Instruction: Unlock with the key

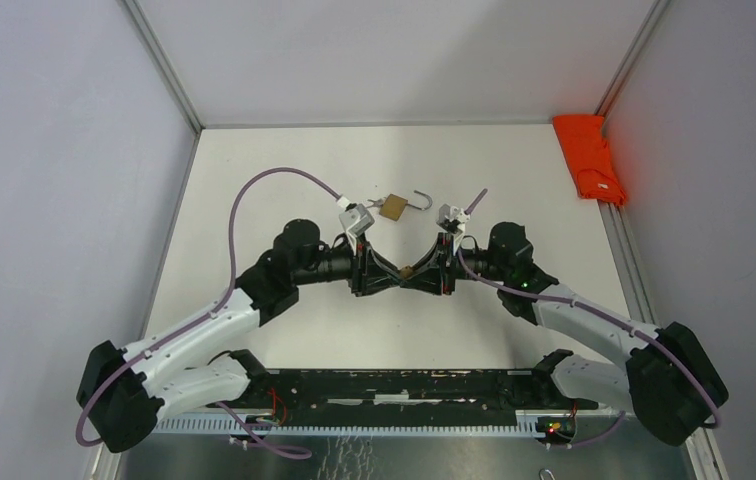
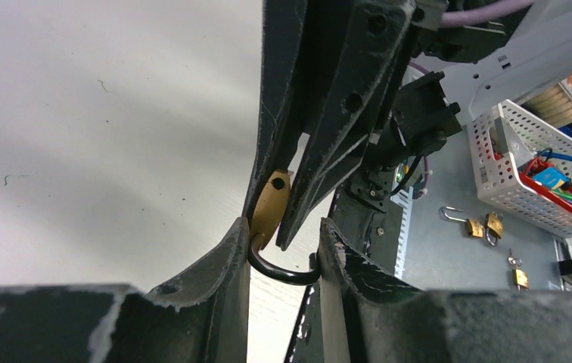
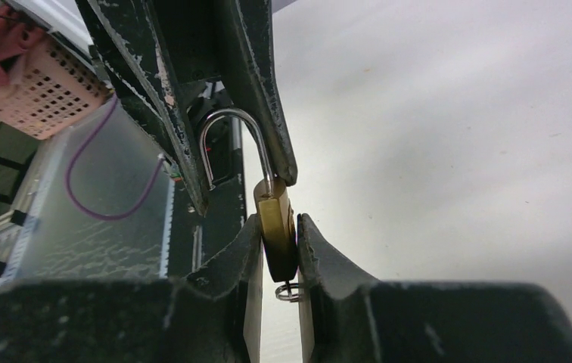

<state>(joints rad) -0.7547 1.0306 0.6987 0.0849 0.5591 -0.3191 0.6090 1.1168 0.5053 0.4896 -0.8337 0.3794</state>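
A small brass padlock (image 1: 407,271) hangs in the air between my two grippers at the table's middle. My right gripper (image 3: 278,227) is shut on the padlock's brass body (image 3: 275,219). A small key ring (image 3: 288,291) pokes out under the body; the key itself is hidden. My left gripper (image 2: 283,238) is shut on the padlock's shackle (image 2: 287,272), which spans its two fingers. In the right wrist view the silver shackle (image 3: 226,121) loops up between the left fingers, its far end hidden. In the top view the left gripper (image 1: 392,276) and right gripper (image 1: 422,273) meet tip to tip.
A second brass padlock (image 1: 392,207) with an open shackle lies on the table just beyond the grippers. An orange cloth (image 1: 589,155) sits at the back right edge. The left wrist view shows spare padlocks (image 2: 483,224) and a white basket (image 2: 510,189) off the table.
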